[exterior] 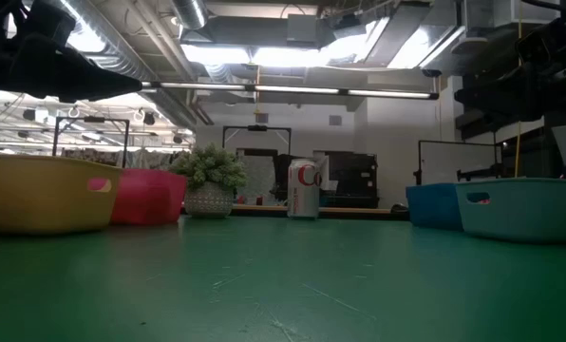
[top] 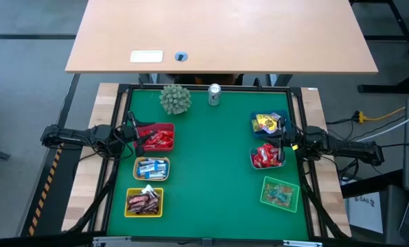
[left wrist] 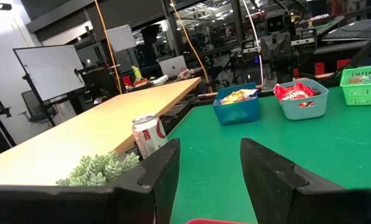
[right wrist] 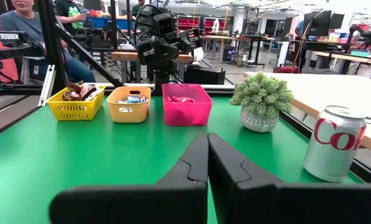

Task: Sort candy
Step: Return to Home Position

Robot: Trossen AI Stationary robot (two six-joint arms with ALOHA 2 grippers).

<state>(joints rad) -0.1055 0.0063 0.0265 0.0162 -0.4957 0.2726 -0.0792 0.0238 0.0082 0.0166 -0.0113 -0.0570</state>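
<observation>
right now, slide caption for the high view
Sorted candy in six baskets on the green table, left gripper and right gripper parked at opposite edges

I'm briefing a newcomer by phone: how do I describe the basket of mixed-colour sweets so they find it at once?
On the green table mat, three containers stand in a row along the right arm's side. It is the one farthest from the silver can. Only this green basket has latticed walls; the dark blue bin and pale blue bin are solid-walled.
</observation>
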